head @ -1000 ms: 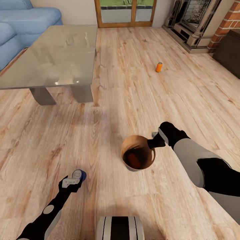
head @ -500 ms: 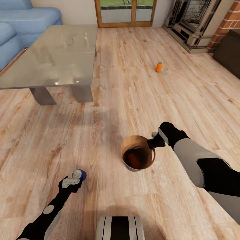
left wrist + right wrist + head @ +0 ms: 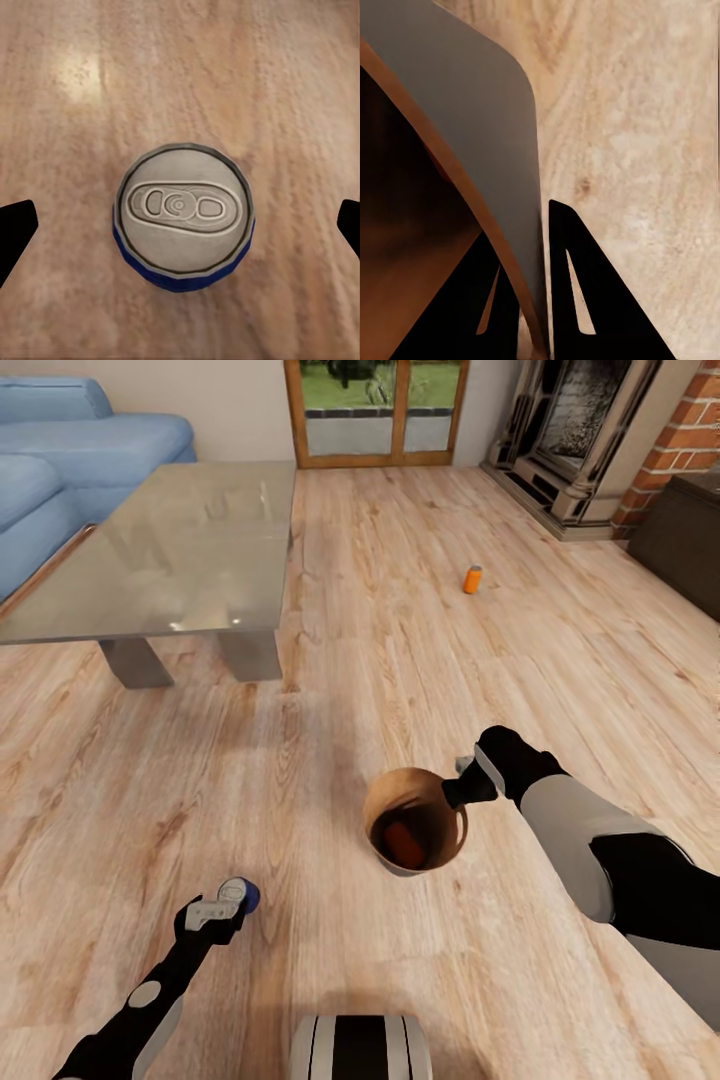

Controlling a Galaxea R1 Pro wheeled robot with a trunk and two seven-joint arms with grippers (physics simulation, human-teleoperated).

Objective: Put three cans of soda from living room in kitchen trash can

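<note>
A blue can of soda [image 3: 240, 895] stands upright on the wood floor, its silver top [image 3: 184, 210] facing the left wrist camera. My left gripper [image 3: 225, 906] hovers over it, open, with fingertips [image 3: 15, 232] wide on either side. The round wooden tash can [image 3: 440, 850] stands in front of me with an orange can [image 3: 403, 843] inside. My right gripper [image 3: 466, 788] is shut on its rim [image 3: 521, 277], one finger inside and one outside. Another orange can [image 3: 473, 579] stands far off on the floor.
A grey low table [image 3: 170, 550] stands at the left with the blue sofa [image 3: 60, 460] behind it. The brick fireplace [image 3: 590, 440] is at the far right, glass doors [image 3: 380, 410] at the back. My base [image 3: 360, 1048] shows at the bottom.
The whole view has shifted, so the camera moved; table and far can sit lower in the picture. Both grippers keep their places at the blue can and the rim.
</note>
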